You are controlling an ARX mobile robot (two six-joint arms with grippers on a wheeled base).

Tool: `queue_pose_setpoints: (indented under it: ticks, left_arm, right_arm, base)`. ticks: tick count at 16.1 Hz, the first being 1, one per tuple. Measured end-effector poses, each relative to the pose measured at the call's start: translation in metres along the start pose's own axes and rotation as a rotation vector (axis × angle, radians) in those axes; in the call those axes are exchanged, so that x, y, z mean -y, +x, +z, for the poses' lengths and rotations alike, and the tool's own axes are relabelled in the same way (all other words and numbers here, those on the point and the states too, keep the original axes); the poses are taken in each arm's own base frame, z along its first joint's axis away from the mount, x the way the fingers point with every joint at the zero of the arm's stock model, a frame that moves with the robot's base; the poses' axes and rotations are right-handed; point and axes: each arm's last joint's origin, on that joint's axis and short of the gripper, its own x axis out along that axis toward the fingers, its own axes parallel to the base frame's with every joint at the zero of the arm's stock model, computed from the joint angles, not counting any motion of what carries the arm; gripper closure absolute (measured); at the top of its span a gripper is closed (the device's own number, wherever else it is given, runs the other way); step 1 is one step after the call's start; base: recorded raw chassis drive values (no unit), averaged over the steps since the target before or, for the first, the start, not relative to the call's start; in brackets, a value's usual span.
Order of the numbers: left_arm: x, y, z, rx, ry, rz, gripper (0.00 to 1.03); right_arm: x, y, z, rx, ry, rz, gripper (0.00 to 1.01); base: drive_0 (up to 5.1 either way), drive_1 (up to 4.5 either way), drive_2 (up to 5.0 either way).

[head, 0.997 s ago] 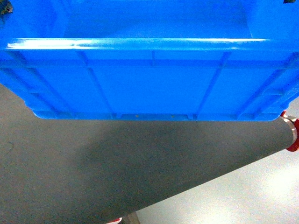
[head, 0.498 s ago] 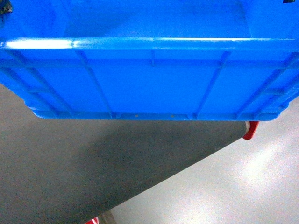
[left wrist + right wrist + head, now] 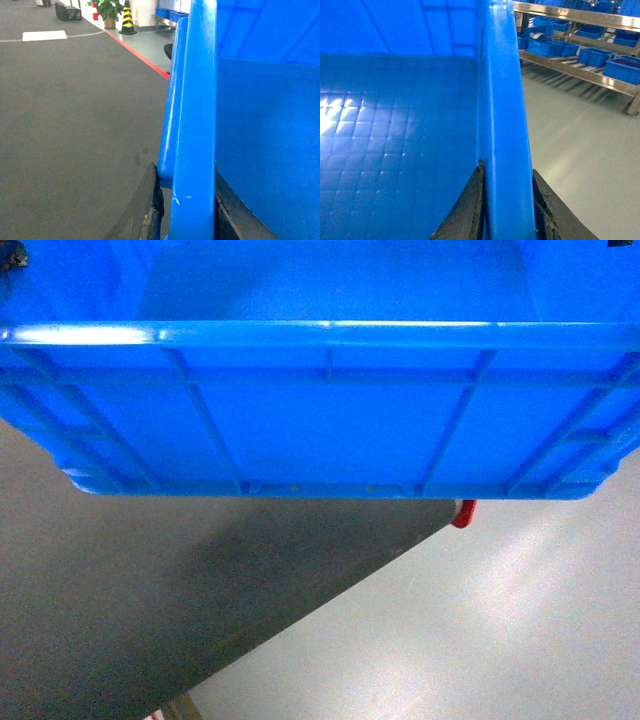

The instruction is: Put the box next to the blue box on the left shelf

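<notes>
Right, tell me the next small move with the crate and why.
Probably keep carrying the crate level while the base turns toward the rack. Both grippers, left and right, clamp its rim, and the head view shows only floor below, so no shelf is within reach yet.

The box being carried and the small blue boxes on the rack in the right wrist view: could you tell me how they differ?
The box is clamped at its rim by both grippers, left gripper and right gripper; the rack boxes rest on shelves. The box fills the view; they sit far off. Both are blue.
</notes>
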Motion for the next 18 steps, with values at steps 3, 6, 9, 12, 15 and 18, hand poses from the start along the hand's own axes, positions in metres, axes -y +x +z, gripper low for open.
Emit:
queue_pose_setpoints:
  ticks: [3, 6, 9, 12, 15, 18]
  left_arm:
    - [0.0, -0.0001, 0.0001, 0.0, 0.0, 0.0, 0.87]
    - [0.0, 0.0, 0.0, 0.0, 0.0, 0.0, 0.87]
    - [0.0, 0.0, 0.0, 0.0, 0.0, 0.0, 0.87]
    - [0.0, 0.0, 0.0, 0.0, 0.0, 0.0, 0.87]
    - [0.0, 0.0, 0.0001, 0.001, 0.0, 0.0, 0.87]
    - [0.0, 0.0, 0.0, 0.0, 0.0, 0.0, 0.87]
  right_arm:
    - [0.0, 0.0, 0.0, 0.0, 0.0, 0.0, 0.84]
    - [0.0, 0.0, 0.0, 0.0, 0.0, 0.0, 0.84]
    - [0.0, 0.0, 0.0, 0.0, -0.001, 0.0, 0.84]
    - [0.0, 0.0, 0.0, 0.0, -0.001, 0.0, 0.84]
    - [0.0, 0.0, 0.0, 0.0, -0.001, 0.0, 0.84]
    - [0.0, 0.0, 0.0, 0.0, -0.001, 0.0, 0.84]
  base:
    - [-0.6, -0.57, -0.6]
    - [-1.6, -1.65, -1.6]
    - [-1.5, -1.47, -1.5]
    - [-1.6, -1.64, -1.6]
    - [-1.6, -1.59, -1.6]
    - [-1.7, -1.66, -1.7]
